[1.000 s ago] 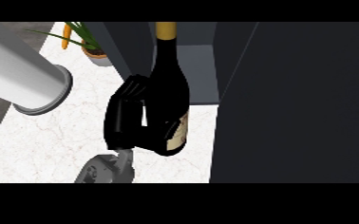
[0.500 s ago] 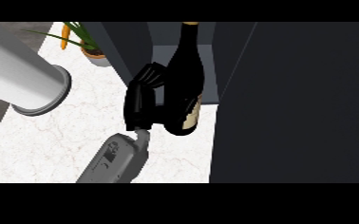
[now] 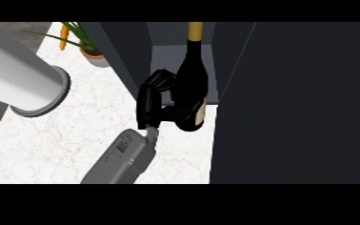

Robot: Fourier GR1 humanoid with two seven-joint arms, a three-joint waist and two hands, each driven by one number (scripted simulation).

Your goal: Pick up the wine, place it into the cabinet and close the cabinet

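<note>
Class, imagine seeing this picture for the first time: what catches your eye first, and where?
A dark wine bottle with a gold top stands out at the centre, gripped by the black left hand at the mouth of the open dark cabinet. At the left, on the white marble counter, are a large grey cylinder and a potted plant.

Left forearm point(image 3: 121, 162): grey, boxy housing with rounded edges, widest at the lower end and narrowing toward the hand. Upper face lighter grey, side face darker. Small recessed rectangular panel point(image 3: 125, 145) on the upper face near the narrow end. Wrist point(image 3: 152, 132): short, slim, pale grey stub joining housing to hand. Left hand point(image 3: 147, 107): black all over, with a blocky palm section and segmented black fingers point(image 3: 159, 78).
</note>
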